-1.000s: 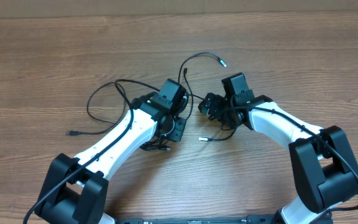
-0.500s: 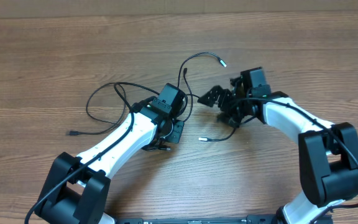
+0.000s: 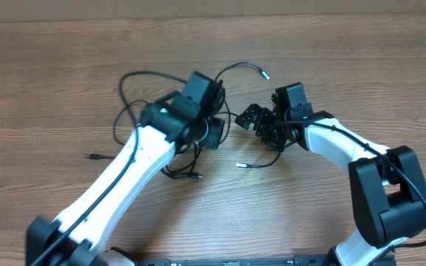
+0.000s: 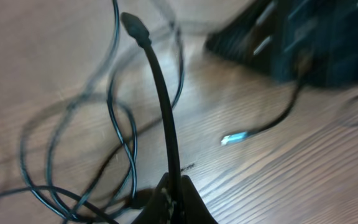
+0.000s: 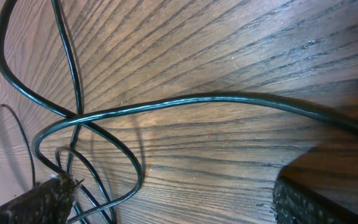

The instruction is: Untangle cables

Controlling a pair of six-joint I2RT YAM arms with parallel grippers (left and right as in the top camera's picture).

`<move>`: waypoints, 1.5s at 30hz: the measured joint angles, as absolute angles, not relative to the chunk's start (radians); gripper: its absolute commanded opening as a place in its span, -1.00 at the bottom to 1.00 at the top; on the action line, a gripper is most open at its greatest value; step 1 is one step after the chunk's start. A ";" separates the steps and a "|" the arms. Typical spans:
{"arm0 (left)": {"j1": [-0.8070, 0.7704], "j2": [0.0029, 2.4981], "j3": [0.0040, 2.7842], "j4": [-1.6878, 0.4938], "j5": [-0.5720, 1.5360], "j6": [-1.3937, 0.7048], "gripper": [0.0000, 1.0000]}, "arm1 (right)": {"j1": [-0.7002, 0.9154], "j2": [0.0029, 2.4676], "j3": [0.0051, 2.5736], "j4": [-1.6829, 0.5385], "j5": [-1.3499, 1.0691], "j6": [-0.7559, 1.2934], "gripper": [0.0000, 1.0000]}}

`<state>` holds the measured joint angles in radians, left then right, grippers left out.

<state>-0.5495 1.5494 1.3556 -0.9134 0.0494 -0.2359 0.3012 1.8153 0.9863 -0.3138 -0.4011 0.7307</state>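
The cables (image 3: 132,89) are thin black cords in loose loops on the wooden table, left of centre. One silvery plug tip (image 3: 265,74) lies far of centre and another (image 3: 239,165) nearer. My left gripper (image 3: 211,131) is shut on one cable (image 4: 166,118), which rises from the closed fingers (image 4: 188,202) to a black plug end (image 4: 133,25). Loops (image 4: 114,124) trail to the left of it. My right gripper (image 3: 257,124) stands open, low over the table. Cable strands (image 5: 197,99) cross between its fingers (image 5: 48,199), touching neither pad.
A loose cable end (image 3: 93,157) lies at the left and another plug (image 3: 194,176) lies near the left arm. The right arm (image 4: 303,37) is blurred at the top right of the left wrist view. Bare wood surrounds the cables.
My left gripper has shut on a cable and risen, dragging the left loop slightly to the right. My right gripper has opened wider and shifted slightly right.
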 measured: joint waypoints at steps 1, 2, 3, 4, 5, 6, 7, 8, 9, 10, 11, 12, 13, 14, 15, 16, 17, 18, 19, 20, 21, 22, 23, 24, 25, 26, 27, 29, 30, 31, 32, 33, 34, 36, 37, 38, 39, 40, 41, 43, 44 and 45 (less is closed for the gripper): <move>-0.550 1.532 1.372 -0.913 0.035 -0.236 -0.91 | 0.301 1.815 0.986 -0.314 -0.400 0.729 1.00; -0.550 1.518 1.383 -0.913 0.015 -0.237 -0.91 | 0.301 1.815 0.986 -0.314 -0.400 0.728 1.00; -0.550 1.504 1.390 -0.915 -0.020 -0.241 -0.92 | 0.301 1.815 0.986 -0.314 -0.400 0.728 1.00; -0.549 1.498 1.391 -0.919 -0.044 -0.247 -0.91 | 0.301 1.815 0.986 -0.314 -0.399 0.728 1.00; -0.548 1.496 1.392 -0.929 -0.083 -0.261 -0.91 | 0.301 1.815 0.986 -0.314 -0.400 0.728 1.00; -0.546 1.497 1.392 -0.941 -0.114 -0.274 -0.92 | 0.301 1.815 0.986 -0.314 -0.400 0.727 1.00; -0.540 1.500 1.392 -0.956 -0.148 -0.292 -0.92 | 0.301 1.815 0.986 -0.314 -0.400 0.726 1.00; -0.533 1.503 1.391 -0.966 -0.173 -0.308 -0.92 | 0.301 1.815 0.986 -0.314 -0.399 0.725 1.00; -0.521 1.506 1.388 -0.974 -0.199 -0.327 -0.92 | 0.301 1.815 0.986 -0.314 -0.400 0.725 1.00; -0.508 1.508 1.384 -0.981 -0.218 -0.343 -0.92 | 0.301 1.815 0.986 -0.314 -0.399 0.725 1.00; -0.490 1.510 1.379 -0.988 -0.231 -0.361 -0.92 | 0.301 1.815 0.986 -0.314 -0.399 0.725 1.00; -0.464 1.515 1.372 -0.995 -0.244 -0.379 -0.91 | 0.301 1.815 0.986 -0.314 -0.399 0.724 1.00; -0.442 1.519 1.365 -0.996 -0.247 -0.391 -0.89 | 0.301 1.815 0.986 -0.314 -0.400 0.725 1.00; -0.417 1.525 1.358 -0.996 -0.243 -0.400 -0.86 | 0.301 1.815 0.986 -0.314 -0.399 0.724 1.00; -0.400 1.530 1.352 -0.995 -0.239 -0.408 -0.85 | 0.301 1.815 0.986 -0.314 -0.400 0.725 1.00; -0.378 1.537 1.346 -0.995 -0.214 -0.413 -0.85 | 0.301 1.815 0.986 -0.314 -0.399 0.724 1.00; -0.356 1.544 1.340 -0.994 -0.189 -0.412 -0.85 | 0.301 1.815 0.986 -0.315 -0.399 0.724 1.00; -0.336 1.552 1.335 -0.991 -0.154 -0.406 -0.86 | 0.301 1.815 0.986 -0.314 -0.399 0.725 1.00; -0.324 1.560 1.333 -0.989 -0.123 -0.393 -0.86 | 0.301 1.815 0.986 -0.314 -0.399 0.725 1.00; -0.317 1.570 1.332 -0.986 -0.090 -0.376 -0.85 | 0.301 1.815 0.986 -0.314 -0.399 0.724 1.00; -0.315 1.577 1.332 -0.984 -0.067 -0.362 -0.82 | 0.301 1.815 0.986 -0.314 -0.399 0.725 1.00; -0.314 1.587 1.332 -0.983 -0.044 -0.349 -0.70 | 0.301 1.815 0.986 -0.313 -0.400 0.725 1.00; -0.315 1.595 1.332 -0.984 -0.027 -0.337 -0.44 | 0.301 1.815 0.986 -0.314 -0.399 0.725 1.00; -0.315 1.603 1.332 -0.983 -0.014 -0.327 -0.05 | 0.301 1.815 0.986 -0.314 -0.399 0.724 1.00; -0.314 1.613 1.332 -0.984 -0.003 -0.323 0.17 | 0.301 1.815 0.986 -0.314 -0.399 0.724 1.00; -0.314 1.619 1.332 -0.984 0.004 -0.323 0.25 | 0.301 1.815 0.986 -0.314 -0.399 0.725 1.00; -0.314 1.630 1.332 -0.984 0.008 -0.321 0.28 | 0.301 1.815 0.986 -0.314 -0.399 0.724 1.00; -0.311 1.648 1.332 -0.988 0.008 -0.323 0.36 | 0.301 1.815 0.986 -0.315 -0.399 0.724 1.00; -0.309 1.659 1.332 -0.991 0.008 -0.323 0.36 | 0.301 1.815 0.986 -0.314 -0.399 0.724 1.00; -0.305 1.672 1.332 -0.996 0.008 -0.327 0.36 | 0.301 1.815 0.986 -0.315 -0.399 0.724 1.00; -0.300 1.684 1.332 -1.002 0.009 -0.332 0.35 | 0.301 1.815 0.986 -0.314 -0.399 0.724 1.00; -0.296 1.693 1.331 -1.005 0.009 -0.337 0.34 | 0.301 1.815 0.986 -0.315 -0.399 0.724 1.00; -0.290 1.705 1.331 -1.013 0.009 -0.342 0.34 | 0.301 1.815 0.986 -0.315 -0.399 0.724 1.00; -0.279 1.721 1.331 -1.030 0.009 -0.352 0.33 | 0.301 1.815 0.986 -0.315 -0.399 0.722 1.00; -0.272 1.726 1.330 -1.037 0.012 -0.359 0.27 | 0.301 1.815 0.986 -0.315 -0.399 0.721 1.00; -0.264 1.731 1.330 -1.046 0.012 -0.368 0.17 | 0.301 1.815 0.986 -0.315 -0.399 0.722 1.00; -0.256 1.734 1.330 -1.053 0.012 -0.374 0.05 | 0.301 1.815 0.986 -0.315 -0.400 0.721 1.00; -0.244 1.736 1.330 -1.062 0.014 -0.395 -0.08 | 0.301 1.815 0.986 -0.315 -0.399 0.721 1.00; -0.235 1.737 1.330 -1.067 0.015 -0.403 -0.19 | 0.301 1.815 0.986 -0.315 -0.400 0.721 1.00; -0.209 1.737 1.330 -1.082 0.016 -0.450 -0.24 | 0.301 1.815 0.986 -0.315 -0.399 0.721 1.00; -0.193 1.737 1.328 -1.085 0.017 -0.474 -0.24 | 0.301 1.815 0.986 -0.315 -0.400 0.720 1.00; -0.186 1.737 1.326 -1.085 0.017 -0.489 -0.24 | 0.301 1.815 0.986 -0.315 -0.399 0.720 1.00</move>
